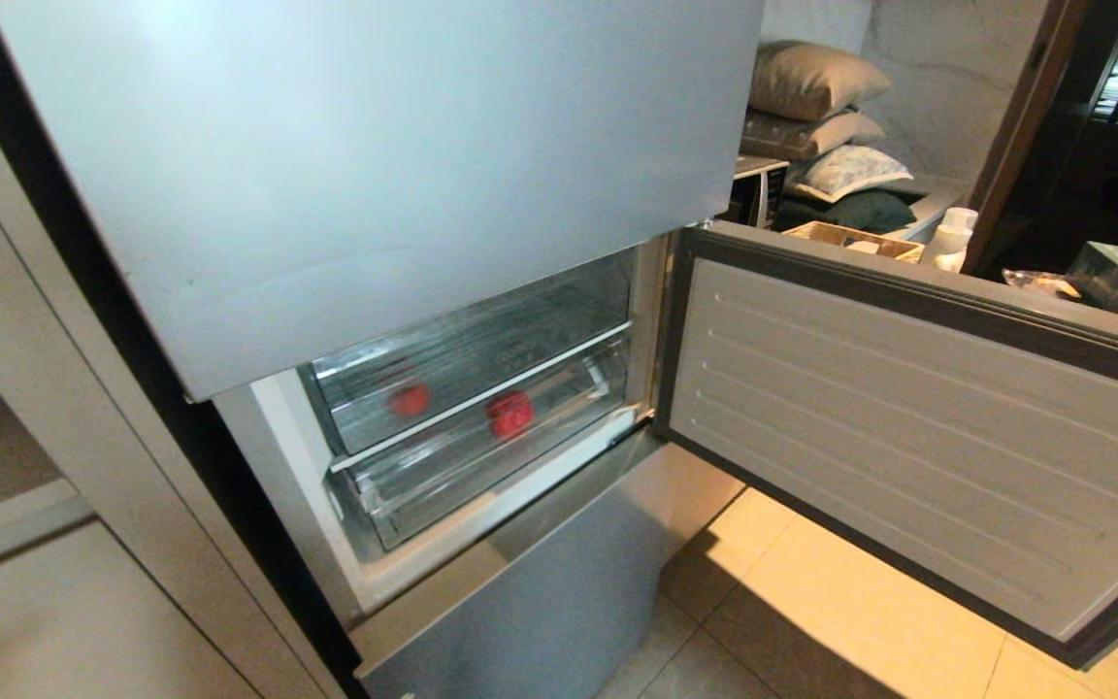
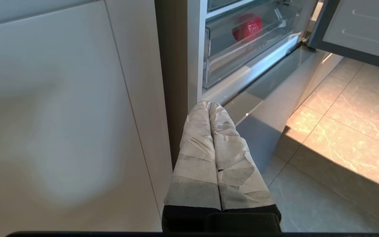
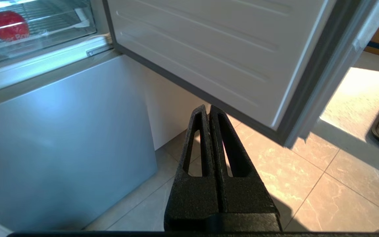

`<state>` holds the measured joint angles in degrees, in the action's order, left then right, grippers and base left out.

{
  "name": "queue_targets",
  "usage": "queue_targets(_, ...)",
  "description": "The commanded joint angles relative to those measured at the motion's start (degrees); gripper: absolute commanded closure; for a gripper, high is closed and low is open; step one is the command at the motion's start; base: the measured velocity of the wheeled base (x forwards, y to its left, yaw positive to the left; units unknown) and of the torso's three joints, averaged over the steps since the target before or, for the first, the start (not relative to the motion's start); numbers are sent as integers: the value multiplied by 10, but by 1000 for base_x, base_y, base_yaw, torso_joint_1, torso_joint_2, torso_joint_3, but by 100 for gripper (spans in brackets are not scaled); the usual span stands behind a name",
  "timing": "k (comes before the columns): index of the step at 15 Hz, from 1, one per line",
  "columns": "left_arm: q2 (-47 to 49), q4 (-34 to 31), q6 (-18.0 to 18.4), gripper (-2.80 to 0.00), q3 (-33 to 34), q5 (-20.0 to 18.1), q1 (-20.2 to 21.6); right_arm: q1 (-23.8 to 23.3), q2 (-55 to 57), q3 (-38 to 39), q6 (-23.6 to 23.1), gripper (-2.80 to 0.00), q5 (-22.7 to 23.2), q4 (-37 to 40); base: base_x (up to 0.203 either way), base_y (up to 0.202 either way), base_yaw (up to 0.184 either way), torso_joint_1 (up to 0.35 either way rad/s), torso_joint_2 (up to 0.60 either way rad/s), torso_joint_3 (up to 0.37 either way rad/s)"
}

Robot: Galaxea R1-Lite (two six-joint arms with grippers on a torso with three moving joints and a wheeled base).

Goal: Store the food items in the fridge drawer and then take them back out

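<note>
Red fruit [image 1: 510,414]: a glossy apple-like item is being seen inside the fridge drawer [image 1: 481,456], lying towards 3 o'clock of the drawer's middle, just behind the clear front wall. A second red shape [image 1: 411,399] is showing at about 10 o'clock from it; whether it is a second fruit or a reflection in the plastic cannot be told.

Drawer: it is being seen pushed in, under the compartment with the white front strip [image 1: 481,396]. The fridge door [image 1: 908,427] is standing wide open at 3 o'clock of the opening.

Left gripper [image 2: 209,104]: its tape-wrapped fingers are being held pressed together with nothing between them, low beside the pale cabinet panel [image 2: 61,115], with the drawer at 1 o'clock of it in the wrist view.

Right gripper [image 3: 207,108]: its black fingers are being held together, empty, under the lower edge of the open door.

Stage: the fruit is judged to be stored already, so taking it out is what is being left.

Risk, door: an arm being raised from below is likely to strike the door's lower edge.

Risk, drawer: the tall transparent wall is likely to be misjudged and pushed instead of being hooked.

Risk, fruit: being round and glossy, it is likely to roll along the ribbed bottom when the drawer is being pulled, or to slip from a pinch.
</note>
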<state>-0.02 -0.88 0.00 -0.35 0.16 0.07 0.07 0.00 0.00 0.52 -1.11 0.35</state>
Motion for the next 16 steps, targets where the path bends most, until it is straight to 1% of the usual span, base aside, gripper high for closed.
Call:
queue_targets(1,0,0,0,0,0,0,0,0,1,-1,-1,0,1,0,-109,0,2,7,7,1)
queue_targets(2,0,0,0,0,0,0,0,0,1,0,-8,0,3,0,-94,0,-1,-7,-5,5)
queue_targets(5,0,0,-1,0,0,0,0,0,1,-1,1,0,1,0,0,0,0,0,0,0)
queue_targets(9,0,0,0,0,0,0,0,0,1,0,0,0,1,0,0,0,0,0,0,0)
queue_targets(10,0,0,0,0,0,0,0,0,1,0,-10,0,1,0,0,0,0,0,0,0)
queue_targets(13,-1,0,0,0,0,0,0,0,4,-5,2,0,-4,6,0,0,0,0,0,0)
queue_targets(14,0,0,0,0,0,0,0,0,9,-10,9,0,-8,10,0,0,0,0,0,0)
queue_targets(15,0,0,0,0,0,0,0,-1,16,-38,22,0,-18,14,0,0,0,0,0,0)
queue_targets(16,0,0,0,0,0,0,0,-1,23,-81,38,0,-36,27,0,0,0,0,0,0)
